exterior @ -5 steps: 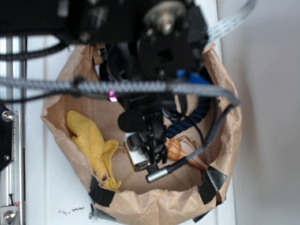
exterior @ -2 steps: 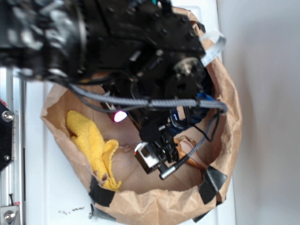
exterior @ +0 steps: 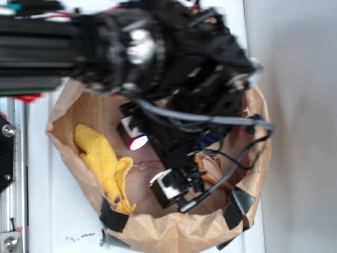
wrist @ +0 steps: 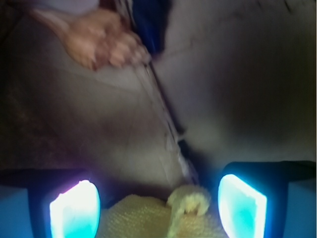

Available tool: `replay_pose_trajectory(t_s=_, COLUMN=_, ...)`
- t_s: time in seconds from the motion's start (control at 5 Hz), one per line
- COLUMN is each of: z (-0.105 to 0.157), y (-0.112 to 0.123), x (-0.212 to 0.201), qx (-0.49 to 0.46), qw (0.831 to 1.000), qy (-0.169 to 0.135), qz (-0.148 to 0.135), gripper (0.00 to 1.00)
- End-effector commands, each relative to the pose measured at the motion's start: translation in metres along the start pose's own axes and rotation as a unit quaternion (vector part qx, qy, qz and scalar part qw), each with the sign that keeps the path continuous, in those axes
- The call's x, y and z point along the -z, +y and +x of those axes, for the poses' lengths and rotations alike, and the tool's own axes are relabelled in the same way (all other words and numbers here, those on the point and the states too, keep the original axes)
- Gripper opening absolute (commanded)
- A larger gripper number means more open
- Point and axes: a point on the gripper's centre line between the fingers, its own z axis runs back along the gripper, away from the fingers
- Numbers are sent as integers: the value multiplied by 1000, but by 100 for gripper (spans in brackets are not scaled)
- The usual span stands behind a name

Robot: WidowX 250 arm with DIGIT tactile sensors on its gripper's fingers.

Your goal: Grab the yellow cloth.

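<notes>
The yellow cloth (exterior: 102, 158) lies long and lumpy along the left inside wall of a brown paper bag bowl (exterior: 174, 232). My gripper (exterior: 132, 135) hangs inside the bowl just right of the cloth, one lit pad (exterior: 138, 142) glowing pink. In the wrist view the gripper (wrist: 158, 206) is open, its two glowing pads (wrist: 74, 210) wide apart. The curled end of the yellow cloth (wrist: 148, 218) sits low between them, touching neither pad that I can see.
A tan seashell (exterior: 210, 169) (wrist: 99, 39) and a dark blue rope (exterior: 210, 138) (wrist: 151, 20) lie at the right side of the bowl. The black arm (exterior: 158, 52) and its cables (exterior: 231, 158) cover the bowl's far half. Black tape (exterior: 113, 217) patches the near rim.
The arm has swung right and down across the bowl, turning the gripper's fingers toward the yellow cloth. The cloth, shell and rope have not moved.
</notes>
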Motion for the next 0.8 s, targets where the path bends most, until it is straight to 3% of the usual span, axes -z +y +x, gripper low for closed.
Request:
replay_pose_trajectory(t_s=0.0, z=7, y=6, x=-21, qx=24, qw=999, qy=-23, qz=18, gripper=100)
replay_pose_trajectory(t_s=0.4, z=7, y=6, x=-21, qx=24, qw=999, qy=-23, qz=18, gripper=100)
replay_pose_trajectory(t_s=0.6, z=-38, y=-9, x=-6, qx=50, qw=999, qy=-18, qz=12, gripper=100)
